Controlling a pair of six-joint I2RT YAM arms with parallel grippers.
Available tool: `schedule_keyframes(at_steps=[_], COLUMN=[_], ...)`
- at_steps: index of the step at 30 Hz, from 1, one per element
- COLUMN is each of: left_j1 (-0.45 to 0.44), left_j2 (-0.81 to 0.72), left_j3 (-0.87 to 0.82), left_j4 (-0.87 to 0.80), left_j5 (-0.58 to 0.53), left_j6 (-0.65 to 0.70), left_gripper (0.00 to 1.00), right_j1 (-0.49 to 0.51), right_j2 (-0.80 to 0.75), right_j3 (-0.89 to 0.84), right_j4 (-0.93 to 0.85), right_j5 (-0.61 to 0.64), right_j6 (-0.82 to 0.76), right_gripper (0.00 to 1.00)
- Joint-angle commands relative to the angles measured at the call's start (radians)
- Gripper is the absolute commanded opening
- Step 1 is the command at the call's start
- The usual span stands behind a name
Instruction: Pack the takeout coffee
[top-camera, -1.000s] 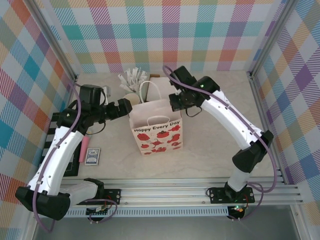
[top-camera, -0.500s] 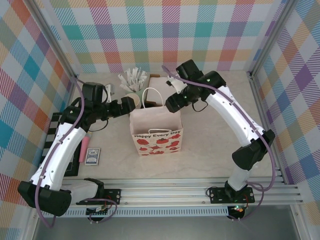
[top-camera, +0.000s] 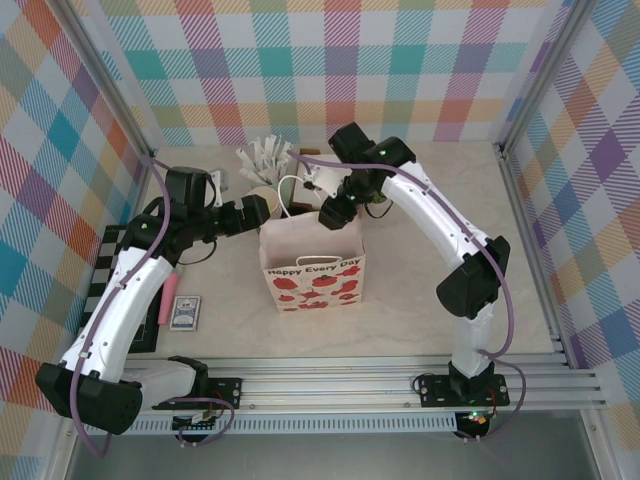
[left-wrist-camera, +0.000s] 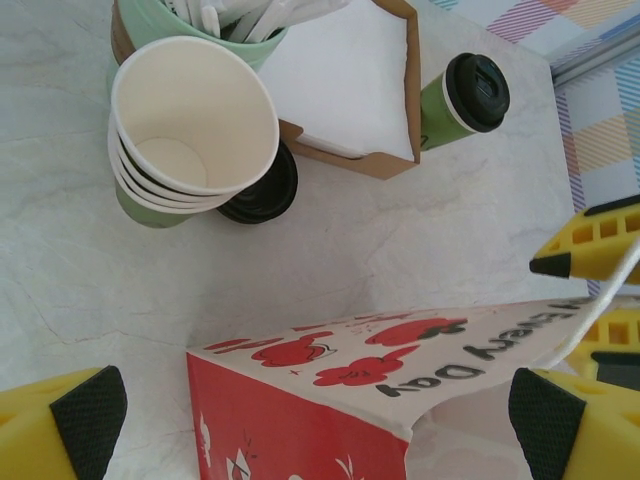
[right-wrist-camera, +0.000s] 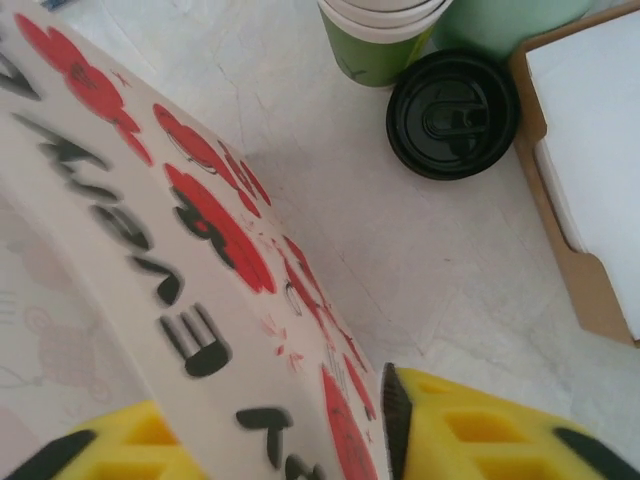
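Left gripper (left-wrist-camera: 316, 418): spread wide, holding nothing; the top rim of the bag (top-camera: 313, 268) lies beyond its fingertips
Right gripper (right-wrist-camera: 280, 440): jaws apart with the bag's rear wall between them, seemingly not clamped; the white handle string hangs beside its fingers
Coffee (left-wrist-camera: 462, 98): upright behind the bag, lid on, just beside the napkin tray (left-wrist-camera: 345, 160), well apart from both grippers
Risk: an uneven pull on the thin rim could crease or tip the bag; the handle string could snag a finger; a reach behind the bag could knock the cup stack (left-wrist-camera: 190, 125) or the loose lid (right-wrist-camera: 452, 115)
Room: crowded behind the bag; bare table (left-wrist-camera: 90, 280) right of and in front of the bag
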Motion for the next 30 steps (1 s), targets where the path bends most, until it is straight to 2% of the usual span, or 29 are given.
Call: schedule_keyframes(at_steps=[1,7,10,13,15,18,21,24,27,30], left_j1=[-0.009,-0.008,-0.007,-0.006,-0.006,-0.003,-0.001,-0.001,0.0,0.0], left_j2=[-0.022,-0.02,-0.021,-0.026,-0.047,-0.074,-0.066,-0.046,-0.033,-0.02], left_j3=[-0.011,-0.009,-0.005,0.006,0.003,-0.003,0.009,0.018,0.016,0.014], left_j4=[0.022,0.026,0.028,0.027,0.043,0.074,0.06,0.037,0.029,0.038], left_j5=[-0.012,-0.024,-0.046,-0.117,-0.178,-0.202,-0.207,-0.217,-0.213,-0.196], left_j6=[0.016,0.015,0.008,-0.021,-0.05,-0.068,-0.076,-0.088,-0.1,-0.105], left_gripper=[1.0,1.0,1.0,1.0,1.0,1.0,1.0,1.0,1.0,1.0], right_j1=[0.009,0.011,0.01,0.005,0.004,0.002,0.002,0.009,0.028,0.059], right_j2=[-0.051,-0.15,-0.197,-0.257,-0.3,-0.36,-0.396,-0.403,-0.401,-0.355], right_j3=[-0.016,-0.11,-0.141,-0.207,-0.243,-0.288,-0.335,-0.412,-0.533,-0.563], right_j4=[0.003,0.082,0.103,0.148,0.175,0.201,0.208,0.228,0.25,0.222], right_j5=[-0.034,0.019,0.02,0.005,-0.02,-0.032,0.028,0.113,0.106,0.12], right_j6=[-0.006,0.114,0.204,0.289,0.337,0.412,0.483,0.607,0.677,0.719], right_gripper=[0.27,0.09,0.06,0.03,0.02,0.02,0.02,0.02,0.06,0.07])
